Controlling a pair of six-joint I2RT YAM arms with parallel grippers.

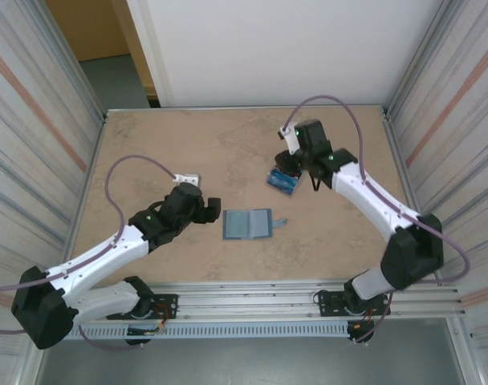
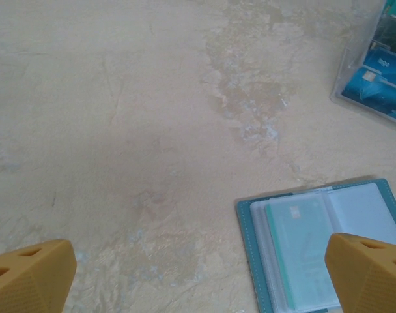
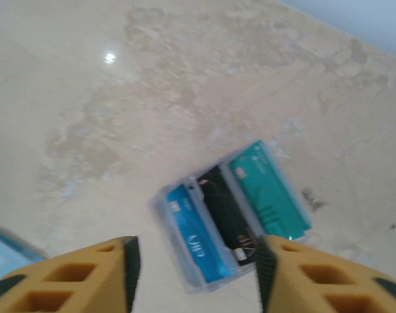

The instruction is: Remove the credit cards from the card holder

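We judge the 3 credit cards (image 3: pixel 234 212), low-centre in the right wrist view, thin, stiff and slick: pinch an edge. Right gripper (image 3: pixel 195 267) stands part-open, left gripper (image 2: pixel 201 274) wide; both empty.

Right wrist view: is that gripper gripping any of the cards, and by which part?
Nothing is held. The right gripper stands open above the credit cards lying in a clear plastic tray on the table; the left gripper is open and empty by the card holder.

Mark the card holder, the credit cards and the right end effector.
card holder (image 1: pixel 237 225), top view, left lining panel
credit cards (image 3: pixel 227 218), right wrist view, middle black card
right end effector (image 3: pixel 197 264), right wrist view, midway between fingertips
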